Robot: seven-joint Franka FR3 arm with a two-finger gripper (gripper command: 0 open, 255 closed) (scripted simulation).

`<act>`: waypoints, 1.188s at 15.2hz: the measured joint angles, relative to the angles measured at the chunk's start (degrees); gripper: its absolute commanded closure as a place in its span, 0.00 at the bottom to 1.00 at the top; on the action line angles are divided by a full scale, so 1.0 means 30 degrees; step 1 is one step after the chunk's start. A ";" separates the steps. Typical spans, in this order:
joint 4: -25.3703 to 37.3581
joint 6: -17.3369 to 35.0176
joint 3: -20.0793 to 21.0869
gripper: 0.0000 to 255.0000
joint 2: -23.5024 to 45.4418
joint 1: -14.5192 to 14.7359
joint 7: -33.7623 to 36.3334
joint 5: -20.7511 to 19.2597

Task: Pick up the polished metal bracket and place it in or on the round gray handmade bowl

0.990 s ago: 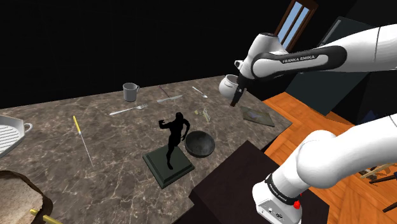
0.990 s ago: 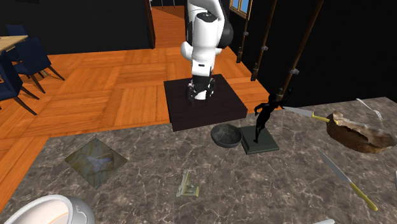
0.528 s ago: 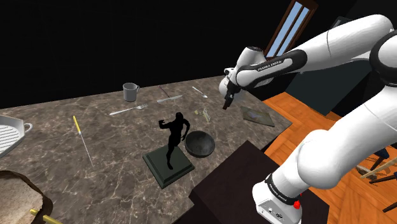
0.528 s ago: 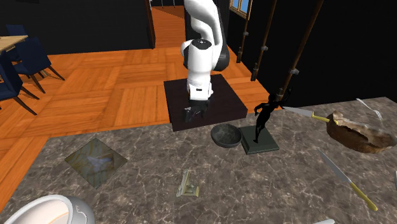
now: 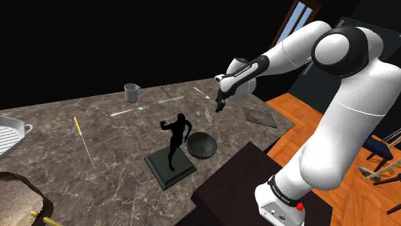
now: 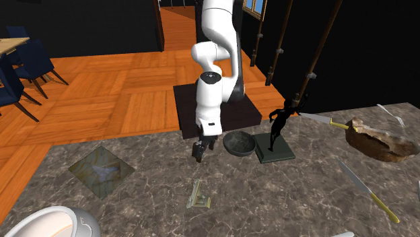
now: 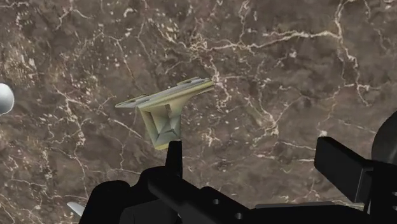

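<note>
Starting at the shoulder view's left: a white ridged pan (image 5: 9,135) sits at the edge of the marbled brown tabletop (image 5: 109,138), with a rough brown lump (image 5: 19,192) nearer the camera. Moving along, a yellow-handled knife (image 5: 82,140) lies flat, then a grey mug (image 5: 132,92) stands upright at the far edge with a fork (image 5: 129,110) just in front. Centre stage, a black figurine (image 5: 176,138) poses on its dark square base. Just beside it on the right sits the round dark grey bowl (image 5: 201,144), upright. Beyond the bowl, apart from it, there's the bracket (image 5: 205,115), pale and greenish, resting on the tabletop. Right of that, the jaws hang just above and beside the bracket, at the end of the white arm (image 5: 302,45) arching over from the dark stand (image 5: 238,186). A square tile (image 5: 260,117) lies further right, near the tabletop's edge.

Over to the second exterior view: the tile sits at left, then the bracket (image 6: 198,195) nearer the camera. The jaws are off the surface between it and the stand, with the bowl to their right and the figurine next.

From the wrist, the jaws are spread wide apart. The bracket (image 7: 167,111) lies on the marble just ahead of one finger (image 7: 173,153), not between the two, untouched.
</note>
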 measured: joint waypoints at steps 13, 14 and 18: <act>0.6459 0.2816 0.3775 0.00 0.8109 -0.3491 -0.5942 0.2628; 0.6641 0.2934 0.3856 0.00 0.8399 -0.3573 -0.5990 0.2667; 0.7183 0.3273 0.4073 0.00 0.9263 -0.3809 -0.6104 0.2772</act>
